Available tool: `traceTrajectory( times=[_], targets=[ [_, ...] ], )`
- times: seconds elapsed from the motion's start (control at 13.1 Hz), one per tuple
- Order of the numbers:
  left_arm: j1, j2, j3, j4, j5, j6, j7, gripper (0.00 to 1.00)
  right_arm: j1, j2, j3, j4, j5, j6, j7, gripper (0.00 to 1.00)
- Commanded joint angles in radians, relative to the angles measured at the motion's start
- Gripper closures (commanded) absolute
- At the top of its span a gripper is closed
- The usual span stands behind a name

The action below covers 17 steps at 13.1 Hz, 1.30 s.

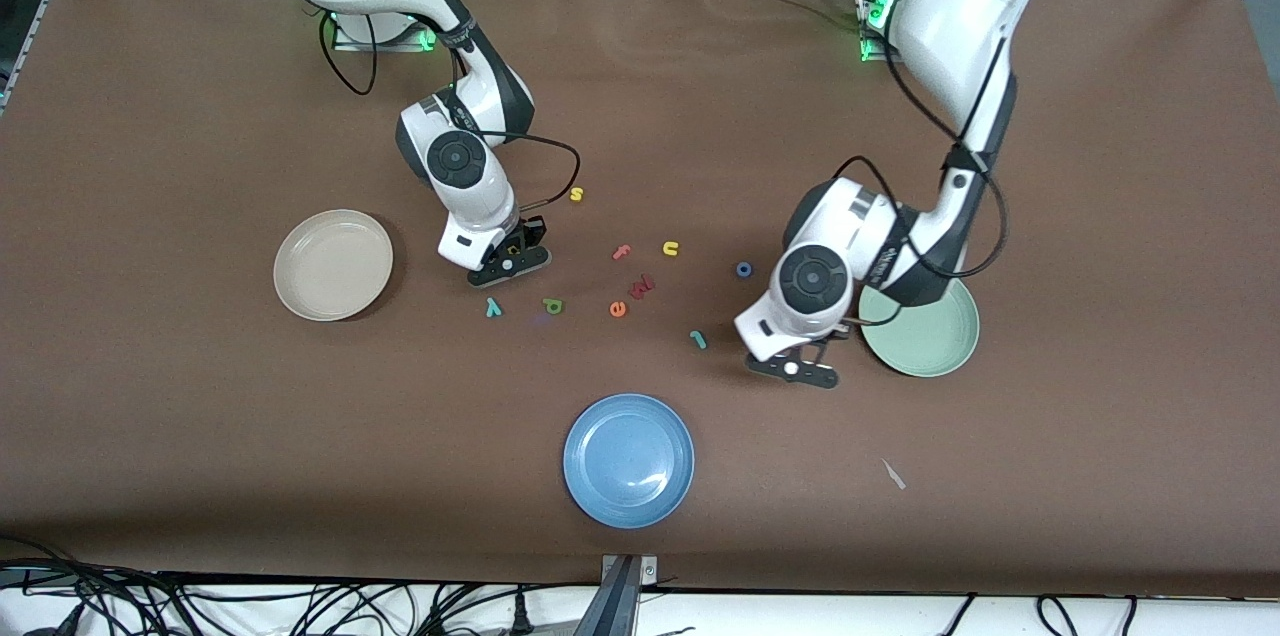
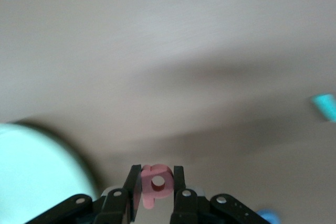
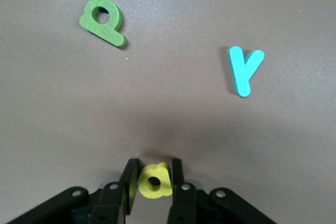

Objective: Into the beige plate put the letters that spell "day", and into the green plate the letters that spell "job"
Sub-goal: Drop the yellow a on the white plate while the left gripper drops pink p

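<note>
Table (image 1: 200, 116) covered in matt brown cloth-like sheet, faintly creased near the arm bases. Beige plate (image 1: 333, 265), green plate (image 1: 935, 341) and blue plate (image 1: 629, 459) look smooth plastic with slight sheen. Letters beside the beige plate, such as the teal "y" (image 3: 243, 68), are matt foam; arm shells (image 1: 470, 181) glossy white plastic.

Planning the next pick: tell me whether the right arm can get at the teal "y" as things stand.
Probably not yet: the right gripper is closing on a yellow letter. The teal "y" lies bare on the table close by, with nothing over it.
</note>
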Motion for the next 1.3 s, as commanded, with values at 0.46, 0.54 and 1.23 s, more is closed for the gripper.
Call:
traceTrajectory(
  times=[0.46, 0.54, 1.23],
  targets=[
    [0.204, -0.019, 0.017, -0.045, 0.055, -0.123, 0.311, 1.00, -0.002, -0.017, -0.008, 0.089, 0.000, -0.185, 0.003, 0.81],
    [0.207, -0.008, 0.006, -0.045, 0.021, -0.123, 0.328, 1.00, -0.004, -0.032, -0.021, 0.119, 0.001, -0.257, 0.008, 0.84],
    [0.212, 0.012, -0.006, -0.079, -0.105, -0.119, 0.331, 0.00, -0.005, -0.167, -0.230, 0.021, 0.003, -0.288, -0.073, 0.84]
  ],
)
